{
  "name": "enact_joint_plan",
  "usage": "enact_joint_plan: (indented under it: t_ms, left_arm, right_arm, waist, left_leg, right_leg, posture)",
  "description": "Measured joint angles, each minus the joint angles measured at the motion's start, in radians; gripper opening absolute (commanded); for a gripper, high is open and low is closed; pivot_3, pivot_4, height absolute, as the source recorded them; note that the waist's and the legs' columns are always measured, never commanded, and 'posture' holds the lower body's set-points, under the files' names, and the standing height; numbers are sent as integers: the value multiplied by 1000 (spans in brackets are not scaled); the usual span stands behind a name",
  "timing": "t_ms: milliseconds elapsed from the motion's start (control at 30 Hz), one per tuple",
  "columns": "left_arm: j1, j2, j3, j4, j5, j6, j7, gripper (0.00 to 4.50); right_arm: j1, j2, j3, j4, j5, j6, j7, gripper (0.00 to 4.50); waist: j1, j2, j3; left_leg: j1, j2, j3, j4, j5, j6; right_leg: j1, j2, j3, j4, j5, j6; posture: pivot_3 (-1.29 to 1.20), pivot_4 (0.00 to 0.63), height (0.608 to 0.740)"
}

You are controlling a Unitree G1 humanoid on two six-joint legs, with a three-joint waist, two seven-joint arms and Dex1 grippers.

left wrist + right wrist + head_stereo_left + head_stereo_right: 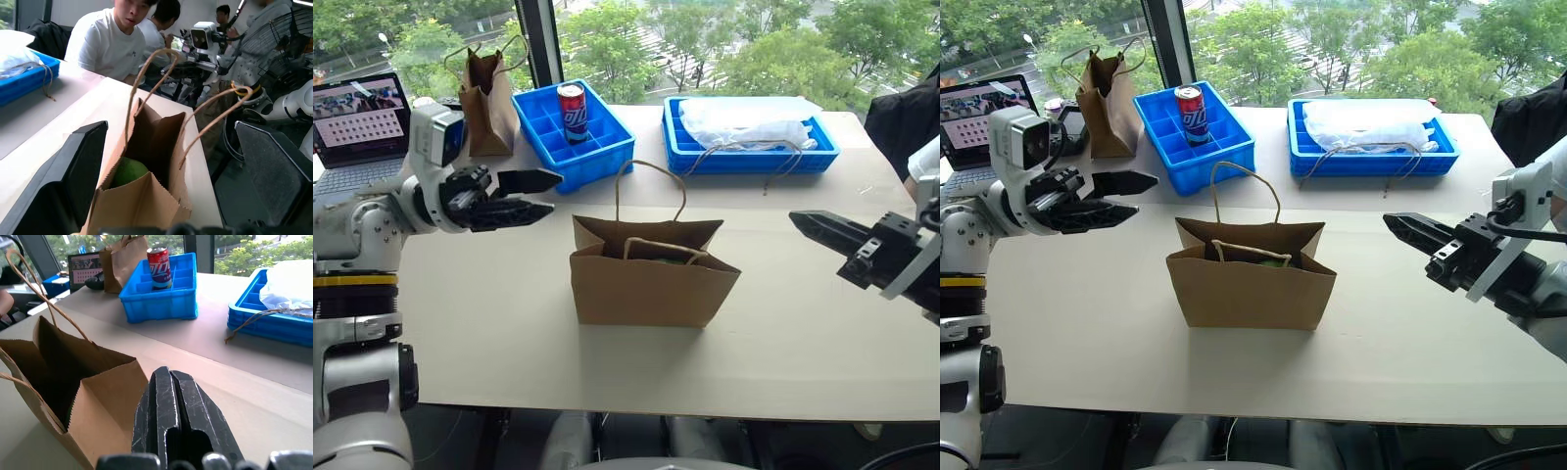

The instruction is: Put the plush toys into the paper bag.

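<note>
The wide light-brown paper bag [646,284] stands upright and open in the middle of the table, its cord handles raised. A lime-green plush toy [128,171] lies inside it; a sliver of green also shows over the bag's rim [1263,259]. My left gripper [551,193] hovers to the left of the bag and above the table, pointing toward it, open, with nothing between its fingers [73,181]. My right gripper [800,221] is off to the right of the bag, shut and empty, and points at the bag [73,401].
At the back left stand a narrower, darker brown bag [489,103] and a laptop [357,122]. A blue crate [597,147] holds a red can [572,111]. A blue tray [749,157] holds a white plastic bag. People stand beyond the table's right side [107,44].
</note>
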Motion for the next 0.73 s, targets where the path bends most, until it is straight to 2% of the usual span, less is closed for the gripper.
enact_joint_plan:
  t_ms: [100,167,200,267,400,567,733]
  left_arm:
    - [84,34,-16,32,125,-141,43,4485]
    - [153,31,-25,39,175,-218,69,4500]
    - [188,32,-30,30,202,-261,77,4500]
    - [271,33,-44,10,250,-339,78,4500]
    - [406,34,-43,-118,259,-369,73,4500]
    - [449,27,-33,-184,230,-358,94,4500]
    - [455,15,-32,-190,227,-346,113,4500]
  right_arm:
    - [117,-19,5,1,-168,-67,86,0]
    - [151,-6,7,12,-241,-99,108,597]
    - [166,1,6,12,-263,-111,118,725]
    - [208,31,3,9,-284,-122,154,1494]
    - [218,133,-15,-19,-287,-162,193,2797]
    - [242,208,-17,-26,-304,-217,216,4470]
    - [247,237,-16,-25,-320,-233,218,4470]
  waist:
    - [0,0,0]
    - [-2,0,0]
    - [-2,0,0]
    - [-2,-1,0]
    - [-2,-1,0]
    - [3,-1,1]
    - [2,-1,1]
  left_leg:
    - [0,0,1,0,0,0]
    - [-1,0,1,0,0,0]
    - [-1,0,1,-1,0,0]
    - [0,1,1,-1,0,0]
    - [0,4,1,-1,-1,-1]
    - [2,1,1,-1,0,-1]
    - [2,-1,2,-1,0,-1]
  right_leg:
    - [0,-1,1,-2,0,0]
    - [0,-1,1,-2,0,0]
    - [0,-1,1,-2,0,0]
    - [0,-1,1,-2,0,0]
    - [1,-3,1,-2,0,0]
    - [1,-11,-4,-1,0,0]
    - [1,-13,-6,1,0,0]
  posture:
    - [0,150,724]
    - [0,150,724]
    - [0,150,724]
    - [0,150,724]
    - [0,150,724]
    - [0,150,724]
    - [0,150,724]
